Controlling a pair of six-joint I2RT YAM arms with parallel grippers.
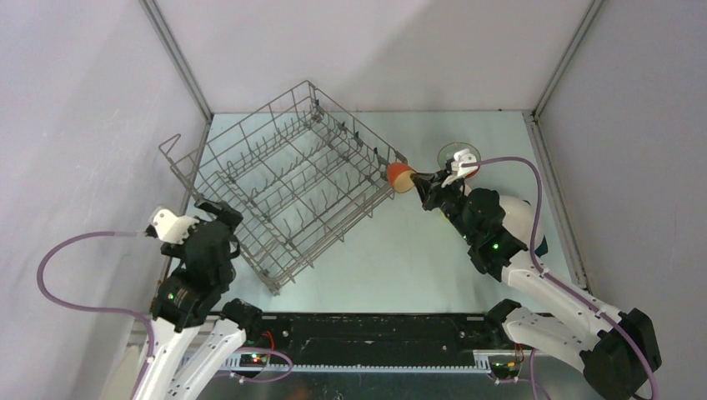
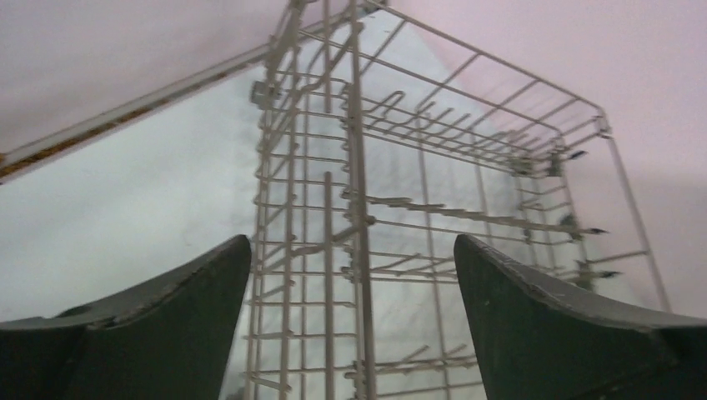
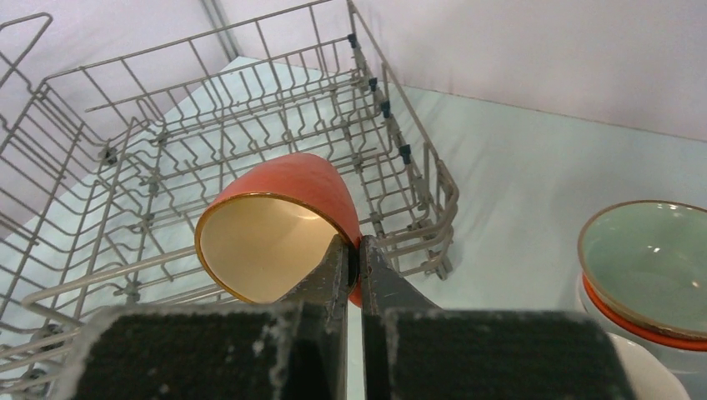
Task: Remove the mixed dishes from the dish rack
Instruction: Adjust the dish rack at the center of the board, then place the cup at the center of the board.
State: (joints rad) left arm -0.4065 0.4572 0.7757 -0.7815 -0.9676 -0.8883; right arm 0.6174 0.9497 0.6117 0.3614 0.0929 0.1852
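One dish rack (image 1: 288, 179) of grey wire on the pale table (image 1: 417, 267), over on the far left part, turned at a slant. Inside the rack, rows of bare upright tines. One looped wire handle (image 1: 169, 150) at its far left corner.

One small orange mug (image 1: 401, 177), cream inside, up in the air right beside the rack's right corner, tipped on its side. Pinched at the rim by the right gripper (image 1: 427, 187), fingers tight together on the mug's wall.

Just to the right of the mug, one stack of bowls. On top, one pale green bowl (image 1: 458, 157), sitting in one orange bowl (image 3: 634, 323). Under those, something white, too cut off to name.

At the near left side of the rack, the left gripper (image 1: 218, 217), fingers wide apart, gripping nothing. Between those fingers in the left wrist view, rack wires close ahead.

Counted: one rack, one mug, two clear bowls, two grippers.
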